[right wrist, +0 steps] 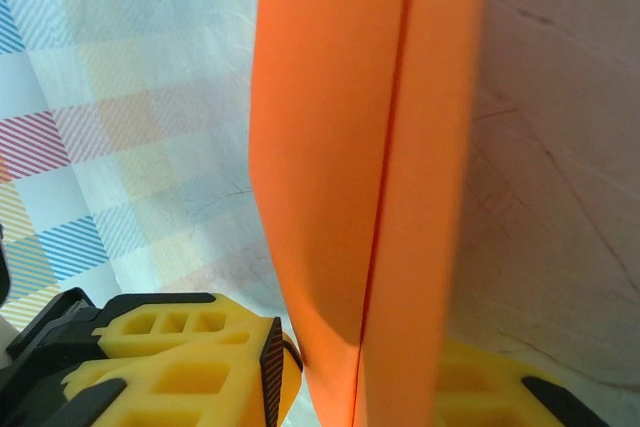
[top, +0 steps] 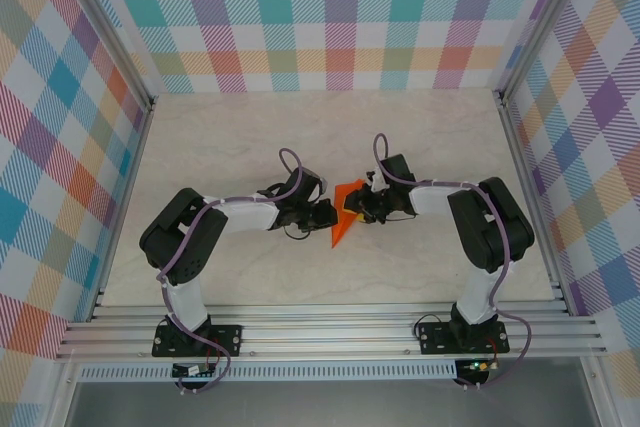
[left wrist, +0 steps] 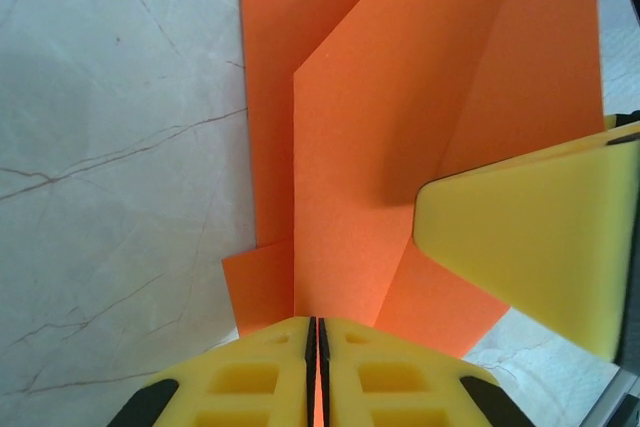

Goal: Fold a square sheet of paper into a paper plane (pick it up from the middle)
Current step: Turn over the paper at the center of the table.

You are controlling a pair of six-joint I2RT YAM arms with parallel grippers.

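Note:
The square sheet of paper (top: 343,219) is bright orange and folded into a creased, pointed shape, held up off the table between both grippers. My left gripper (left wrist: 316,329) is shut on its lower edge, with a thin strip of the orange paper (left wrist: 350,147) pinched between the pads. One yellow finger (left wrist: 530,247) of the right gripper rests against the paper's right flap. My right gripper (right wrist: 365,372) straddles the folded paper (right wrist: 330,147). Its left finger (right wrist: 190,367) stands a narrow gap away from the paper, and its right finger (right wrist: 490,387) is partly hidden behind the paper. From above, the left gripper (top: 322,213) and right gripper (top: 362,205) meet at the paper.
The pale marbled table (top: 300,137) is walled by checked panels (top: 330,17) at the back and both sides. An aluminium rail (top: 330,332) runs along the near edge by the arm bases.

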